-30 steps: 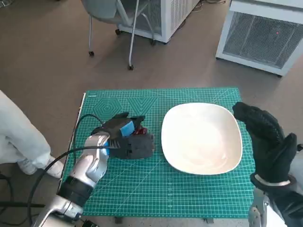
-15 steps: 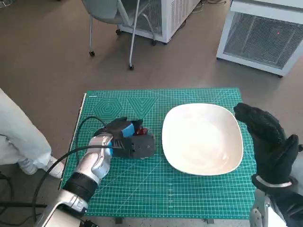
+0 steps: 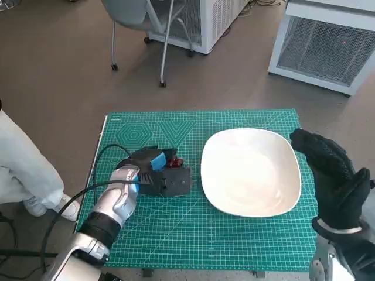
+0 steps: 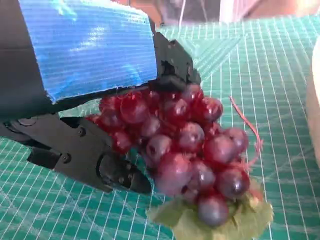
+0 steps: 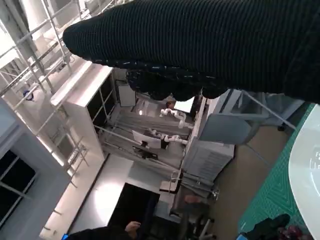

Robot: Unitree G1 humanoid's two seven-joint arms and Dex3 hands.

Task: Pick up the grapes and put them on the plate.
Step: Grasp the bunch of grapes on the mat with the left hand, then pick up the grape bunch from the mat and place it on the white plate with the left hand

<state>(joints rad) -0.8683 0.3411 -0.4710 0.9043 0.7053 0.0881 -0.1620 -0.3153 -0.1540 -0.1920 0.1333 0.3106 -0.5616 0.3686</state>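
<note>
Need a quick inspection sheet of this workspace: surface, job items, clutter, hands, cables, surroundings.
Surface: green cutting mat with a grid.
Job items: red grapes in the left hand, on the mat; white plate beside them, nothing on it.
Clutter: nothing seen.
Hands: left hand grips the grapes; right hand raised by the plate's edge, holding nothing.
Cables: black cable looping along the left forearm.
Surroundings: chair legs, white cabinets, a person's leg.

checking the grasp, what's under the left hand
A bunch of red grapes with a green leaf, gripped by the left hand over the green cutting mat. The bunch has not lifted off the mat.
</note>
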